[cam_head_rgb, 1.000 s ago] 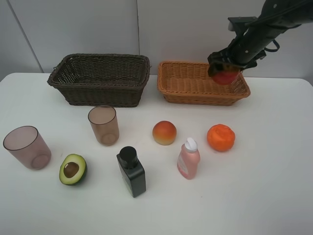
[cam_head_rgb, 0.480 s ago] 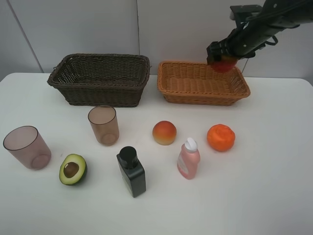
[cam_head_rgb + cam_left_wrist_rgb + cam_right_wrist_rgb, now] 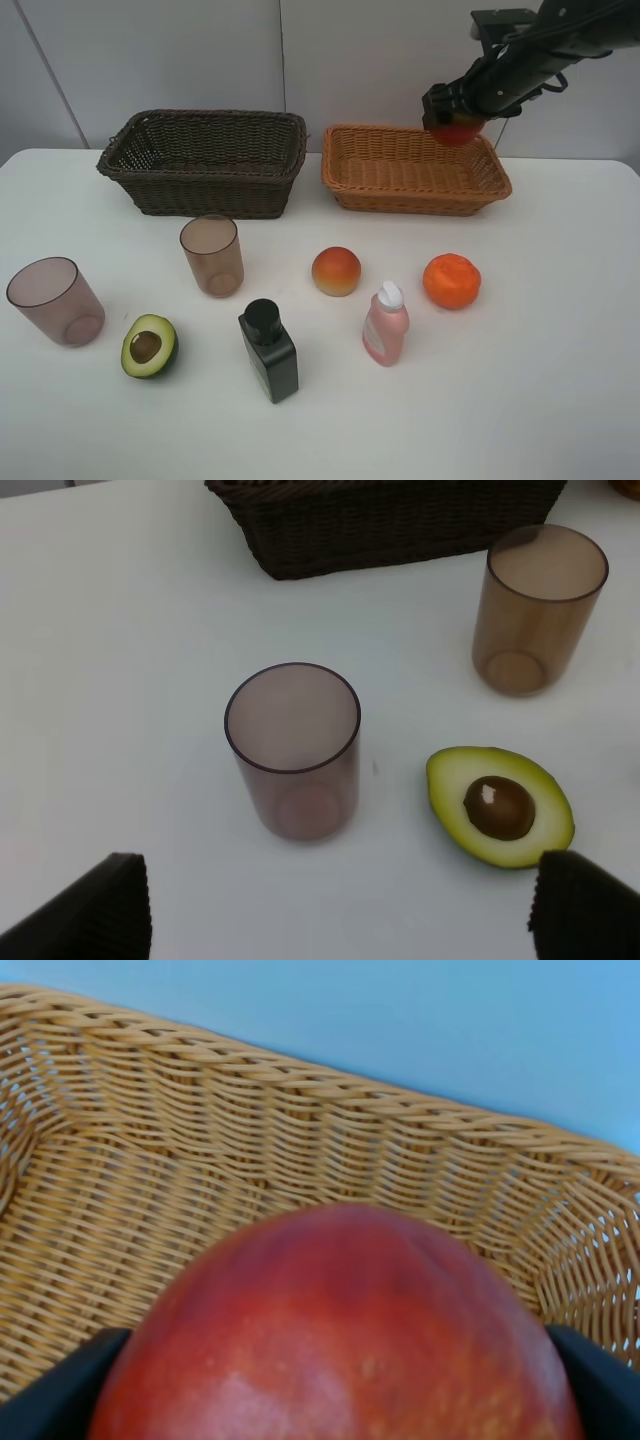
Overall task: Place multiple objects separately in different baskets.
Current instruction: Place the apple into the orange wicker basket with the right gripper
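The worktop (image 3: pixel 560 340) carries the light orange-tan basket (image 3: pixel 400 196). The red apple (image 3: pixel 456 131) hangs over that basket's far right corner, clamped between the right fingers (image 3: pixel 62 1392). Best to bring it toward the basket's middle and lower it near the weave before releasing, lest it bounce out. The left fingers (image 3: pixel 95 910), well away from the basket, stand apart, empty

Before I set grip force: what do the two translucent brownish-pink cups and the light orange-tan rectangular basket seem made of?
Translucent brownish-pink cups: likely smooth glossy plastic, maybe glass; see-through walls. Light orange-tan rectangular basket: woven wicker, matte; plaited strands visible.
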Motion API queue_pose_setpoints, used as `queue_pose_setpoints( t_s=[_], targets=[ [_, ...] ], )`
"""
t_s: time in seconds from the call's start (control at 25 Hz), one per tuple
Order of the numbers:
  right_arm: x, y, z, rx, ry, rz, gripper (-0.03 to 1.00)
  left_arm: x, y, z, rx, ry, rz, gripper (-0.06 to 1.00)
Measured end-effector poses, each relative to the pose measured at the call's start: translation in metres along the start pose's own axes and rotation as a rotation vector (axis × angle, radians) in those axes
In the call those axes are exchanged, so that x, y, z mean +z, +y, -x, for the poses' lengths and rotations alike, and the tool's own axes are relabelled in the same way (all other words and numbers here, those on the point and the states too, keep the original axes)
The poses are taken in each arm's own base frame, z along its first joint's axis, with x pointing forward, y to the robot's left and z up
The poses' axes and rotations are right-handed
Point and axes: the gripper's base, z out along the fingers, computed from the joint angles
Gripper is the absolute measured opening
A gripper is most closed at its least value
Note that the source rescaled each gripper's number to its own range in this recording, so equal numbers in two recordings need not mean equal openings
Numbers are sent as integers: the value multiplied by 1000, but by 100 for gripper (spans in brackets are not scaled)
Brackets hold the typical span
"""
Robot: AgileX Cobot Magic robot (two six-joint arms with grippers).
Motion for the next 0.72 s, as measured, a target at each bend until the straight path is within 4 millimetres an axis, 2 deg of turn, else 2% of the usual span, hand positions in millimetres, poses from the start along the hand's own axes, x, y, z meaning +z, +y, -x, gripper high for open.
queue_pose_setpoints(
  t_s=[0.72],
  targets=[
    [0, 0, 2, 0, -18, -5, 71, 0, 0, 0, 0, 0, 0, 100]
  ],
)
